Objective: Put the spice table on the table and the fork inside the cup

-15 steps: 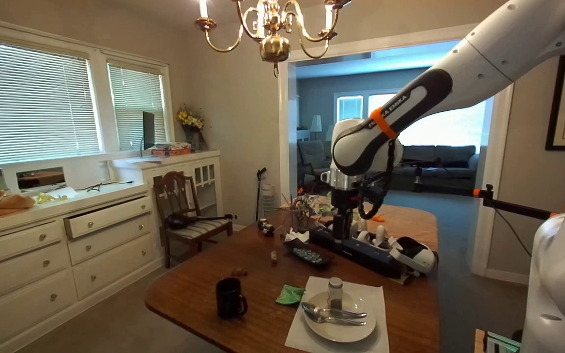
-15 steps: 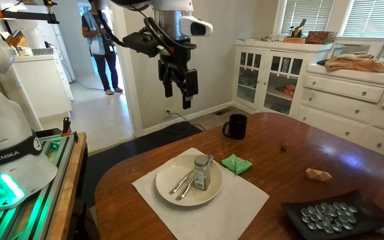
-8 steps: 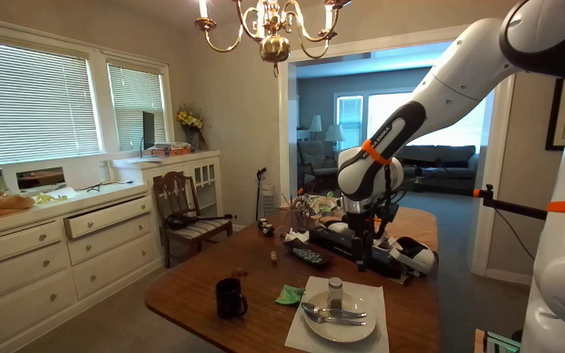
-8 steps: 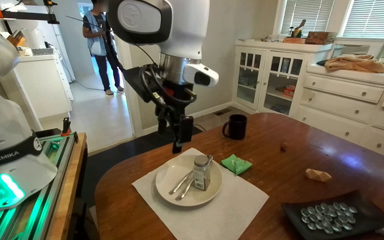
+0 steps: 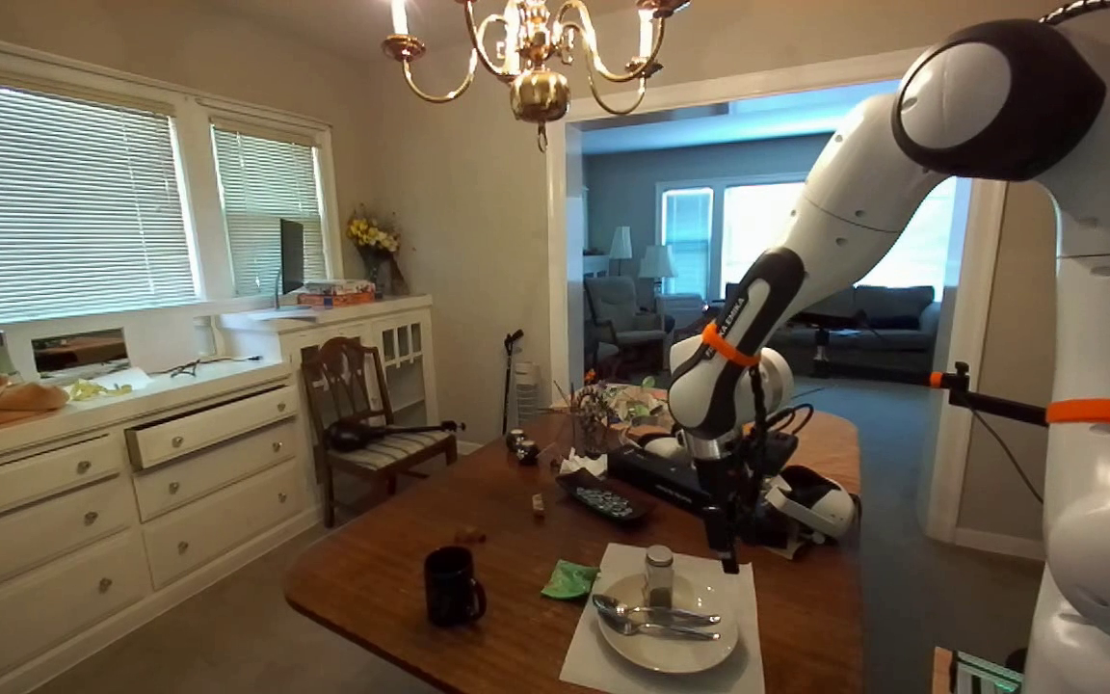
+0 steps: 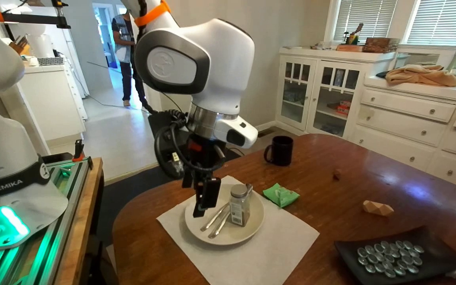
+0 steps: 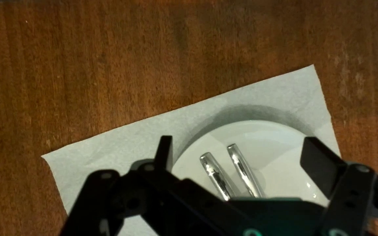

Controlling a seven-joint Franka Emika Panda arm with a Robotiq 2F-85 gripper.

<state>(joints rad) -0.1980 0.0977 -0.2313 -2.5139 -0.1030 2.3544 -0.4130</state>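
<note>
The gripper point(image 7: 237, 149) had its fingers point(image 7: 318, 160) spread wide

The wrist view showed this best, with two shiny handles point(image 7: 244, 170) down on the plate point(image 7: 274, 141) between them. In both exterior views the gap was hard to see. The wrist view showed just the handles, but in an exterior view I saw the other ends too. There was a spoon point(image 5: 611, 606), and just beside it another eating tool point(image 5: 661, 630); I could not tell if that was the fork. Both exterior views showed the spice jar point(image 6: 239, 206) standing up on the same plate, and the black cup point(image 6: 281, 150) well apart on the brown table point(image 6: 152, 253). White paper point(image 6: 267, 257) lay under the plate, with a green packet point(image 6: 281, 195) just beside it. In an exterior view a person point(image 6: 124, 53) stood in the back.
</note>
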